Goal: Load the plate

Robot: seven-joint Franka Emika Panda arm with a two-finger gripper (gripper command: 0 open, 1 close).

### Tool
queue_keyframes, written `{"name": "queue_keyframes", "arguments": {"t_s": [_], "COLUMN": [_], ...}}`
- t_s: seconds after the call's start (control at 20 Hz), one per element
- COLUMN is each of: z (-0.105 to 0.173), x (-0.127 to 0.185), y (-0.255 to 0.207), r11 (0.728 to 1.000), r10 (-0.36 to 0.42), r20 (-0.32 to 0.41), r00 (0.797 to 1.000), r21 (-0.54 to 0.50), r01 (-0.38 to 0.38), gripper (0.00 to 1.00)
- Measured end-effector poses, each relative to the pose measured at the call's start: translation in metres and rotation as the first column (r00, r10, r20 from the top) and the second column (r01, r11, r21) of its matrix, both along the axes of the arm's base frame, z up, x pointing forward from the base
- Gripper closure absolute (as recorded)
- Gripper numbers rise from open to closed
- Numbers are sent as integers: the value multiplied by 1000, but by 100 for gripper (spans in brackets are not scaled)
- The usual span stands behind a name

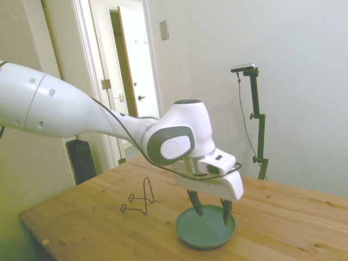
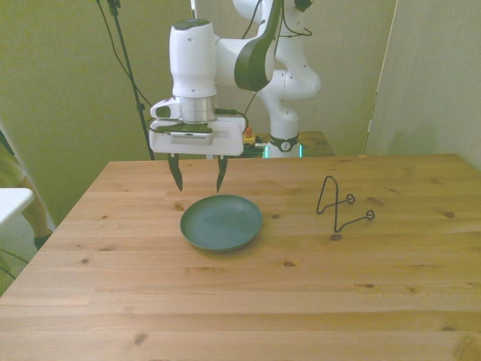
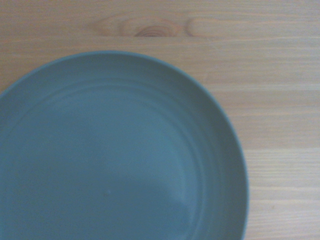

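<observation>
One plate [image 2: 221, 222] lies flat just beneath the spread claw [image 2: 198, 183].

the glossy white jointed robot arm [image 1: 81, 111] has rounded shells with grey caps at the joints (one cap bears a faint round emblem). a thin black cable [image 1: 128, 138] trails along it. its white boxy two-finger gripper [image 1: 211, 211] ends in dark tapered fingers [image 1: 194, 204].

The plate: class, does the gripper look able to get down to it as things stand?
Probably yes. The gripper hangs open just above the plate's far rim, nothing lies between them, and the wire stand sits well aside.
</observation>
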State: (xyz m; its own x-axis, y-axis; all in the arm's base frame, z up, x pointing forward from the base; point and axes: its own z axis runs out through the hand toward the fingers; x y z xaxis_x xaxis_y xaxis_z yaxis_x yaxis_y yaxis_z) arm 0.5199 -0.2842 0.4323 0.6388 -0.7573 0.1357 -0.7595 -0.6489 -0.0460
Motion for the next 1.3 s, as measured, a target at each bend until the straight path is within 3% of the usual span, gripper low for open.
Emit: {"name": "queue_keyframes", "arguments": {"t_s": [0.25,0.6,0.9,1.1,1.3], "z": [3,-17,-30,-40,-53], "x": [28,69,76,79,87], "y": [-23,-16,-20,-30,-38], "r11": [999,969,963,952,921], "r10": [39,235,248,298,388], "r20": [-24,-80,-97,-116,-120], "r00": [999,969,964,948,914], "r21": [6,-64,-83,-32,75], "r01": [-39,-240,-256,-303,-381], "gripper": [0,0,0,0,0]}}
